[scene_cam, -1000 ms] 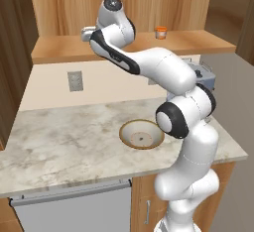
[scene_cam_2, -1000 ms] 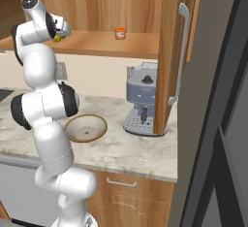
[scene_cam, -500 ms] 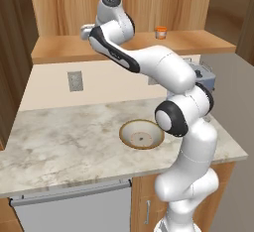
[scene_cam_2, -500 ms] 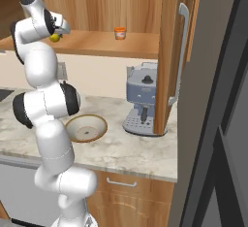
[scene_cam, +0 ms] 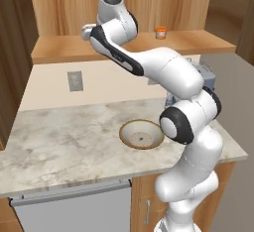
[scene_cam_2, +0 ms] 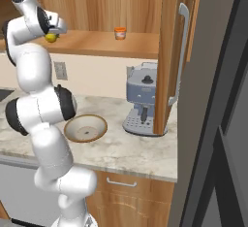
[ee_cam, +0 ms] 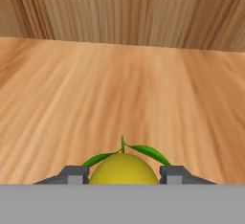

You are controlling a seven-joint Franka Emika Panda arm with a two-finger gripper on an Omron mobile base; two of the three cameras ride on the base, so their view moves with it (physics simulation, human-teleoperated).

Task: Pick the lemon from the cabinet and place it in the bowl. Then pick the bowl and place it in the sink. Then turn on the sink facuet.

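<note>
End effector (ee_cam: 123, 175) closed around lemon (ee_cam: 123, 169)

The white arm rises from the base, bends at a dark elbow joint, then reaches up toward 11 o'clock in the left base view, its wrist folded over at shelf height. In the hand view the gripper (ee_cam: 124, 175) sits at 6 o'clock, its two grey fingertips (ee_cam: 75, 174) pressed against either side of the lemon (ee_cam: 124, 170), at 9 and 3 o'clock of the fruit
</note>
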